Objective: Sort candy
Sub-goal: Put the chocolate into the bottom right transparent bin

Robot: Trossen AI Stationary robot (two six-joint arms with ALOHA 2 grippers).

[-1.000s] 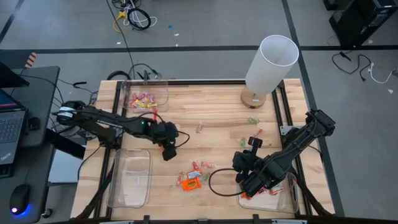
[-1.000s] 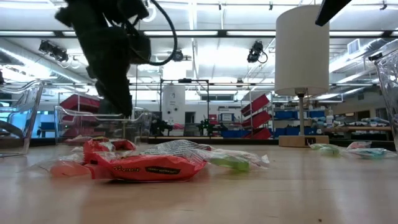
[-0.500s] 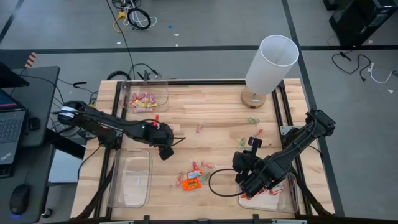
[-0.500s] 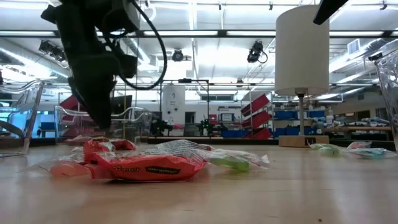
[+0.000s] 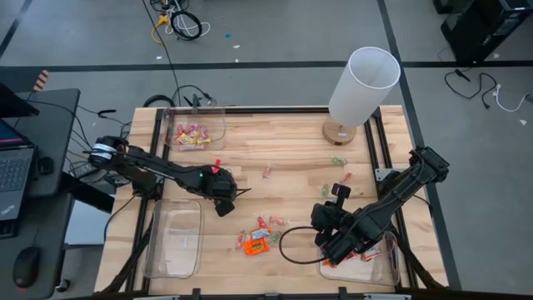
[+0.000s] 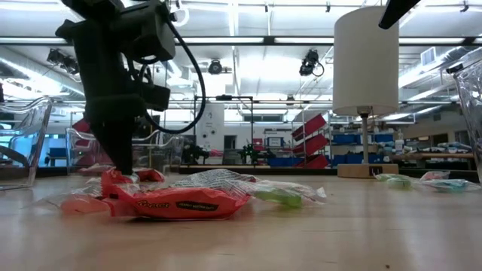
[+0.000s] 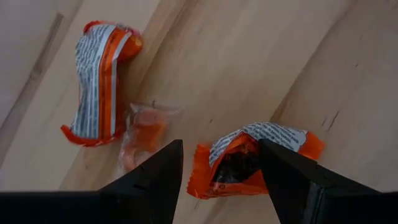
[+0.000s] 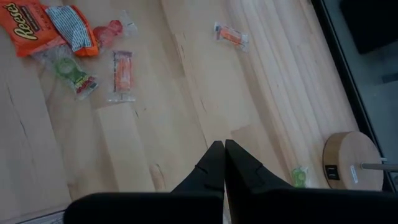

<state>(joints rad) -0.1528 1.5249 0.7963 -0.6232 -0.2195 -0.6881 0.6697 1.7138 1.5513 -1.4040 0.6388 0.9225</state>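
A: What is sitting at the left of the table [image 5: 291,142]?

B: Two clear bins. The far bin [image 5: 196,129] is holding pink and yellow sweets [image 5: 190,133]. The near bin [image 5: 176,237] is lying at the left near edge, and nothing is in it.

A: And the left gripper [image 5: 225,202]?

B: It is reaching in from the left and hanging low between those two bins, a little right of them. Its fingers [image 7: 152,180] are standing apart, with nothing between them. In the wrist view an orange sweet [image 7: 252,158] with a torn wrapper is lying just beyond the fingertips, and a second orange sweet [image 7: 99,81] and a small clear-wrapped one [image 7: 142,130] are lying beside it.

A: Where is the rest of the candy?

B: A cluster [image 5: 256,237] is lying at the middle near part of the table, mostly orange wrappers with a few red ones. In the low view it is showing as a heap [image 6: 177,199] with the left arm coming down behind its left end. Farther right, loose sweets are scattered toward the lamp [image 5: 358,87], which is standing at the far right: a pink one [image 5: 268,172] and a green one [image 5: 337,161].

A: The right gripper [image 8: 224,149]?

B: It is waiting at the right near side, fingers pressed together and empty, above a third bin [image 5: 388,265] with some candy in it.
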